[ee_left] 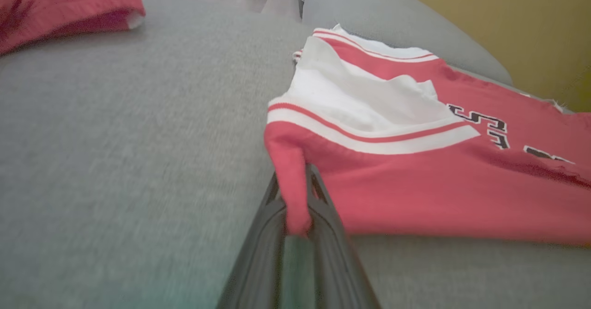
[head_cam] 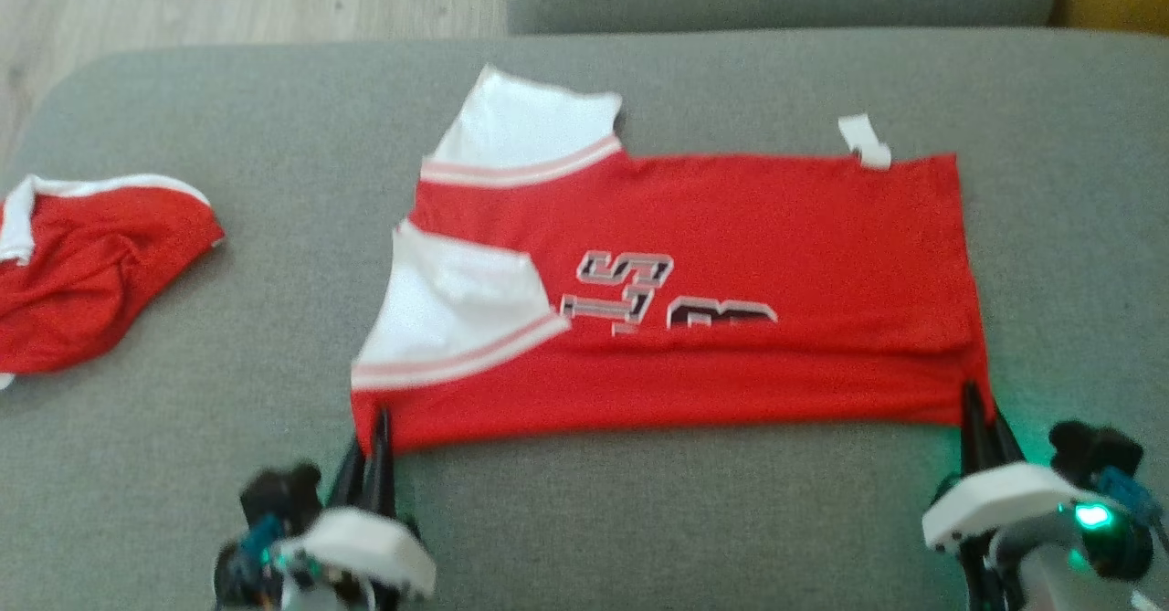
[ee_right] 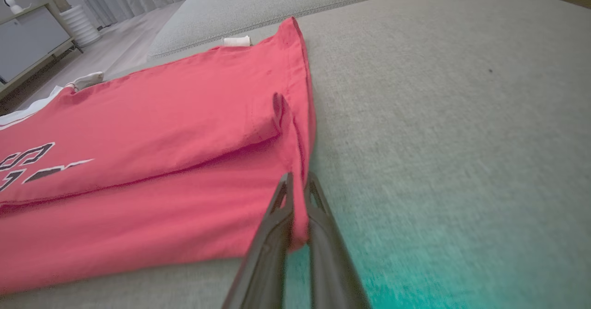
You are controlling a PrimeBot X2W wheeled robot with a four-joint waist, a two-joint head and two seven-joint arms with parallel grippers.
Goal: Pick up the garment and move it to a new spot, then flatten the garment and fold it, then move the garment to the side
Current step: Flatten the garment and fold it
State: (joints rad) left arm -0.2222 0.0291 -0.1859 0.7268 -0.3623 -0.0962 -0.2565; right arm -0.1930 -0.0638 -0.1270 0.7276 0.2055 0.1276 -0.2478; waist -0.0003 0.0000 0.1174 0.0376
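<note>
- Garment (head_cam: 785,227), red with white sleeves, lies spread on the grey cushion (head_cam: 639,520).
- My left gripper (head_cam: 378,419) pinches its near sleeve-side corner.
- My right gripper (head_cam: 971,396) clamps its near hem corner.

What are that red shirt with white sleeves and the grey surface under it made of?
Red shirt with white sleeves: soft knit fabric, probably cotton or polyester, matte; it creases and folds. Grey surface: woven upholstery cloth, matte; fine speckled weave.
</note>
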